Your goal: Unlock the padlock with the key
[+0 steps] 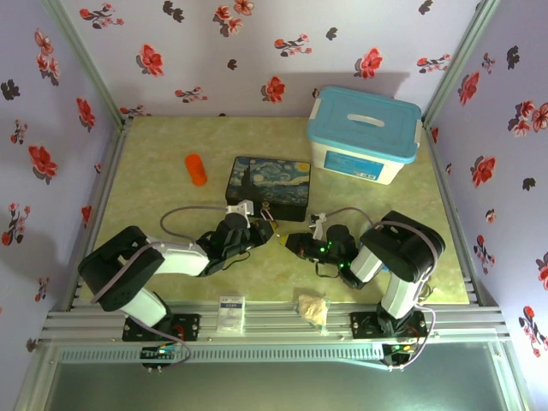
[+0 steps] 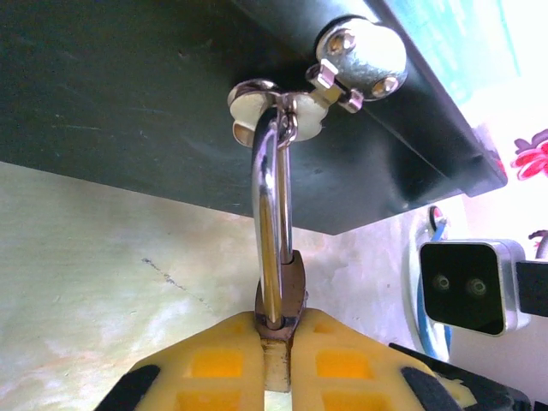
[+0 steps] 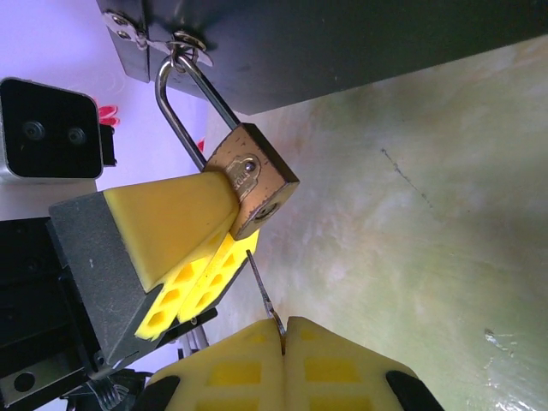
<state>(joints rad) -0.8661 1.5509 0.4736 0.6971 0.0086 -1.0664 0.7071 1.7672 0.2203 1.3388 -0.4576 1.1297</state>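
Brass padlock point(image 3: 254, 181) half-hidden by left pincer point(image 2: 278, 341), key point(image 3: 264, 291) edge-on

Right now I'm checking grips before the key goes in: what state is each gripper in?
Left gripper: shut on the padlock.
Right gripper: shut on the key.

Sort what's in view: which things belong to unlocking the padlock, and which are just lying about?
In the job: padlock, gripped by the left gripper; key, pinched in the right gripper; painted box, its latch holding the padlock.
Lying about: orange cylinder; blue-lidded storage tub; small white packet; crumpled beige wad.
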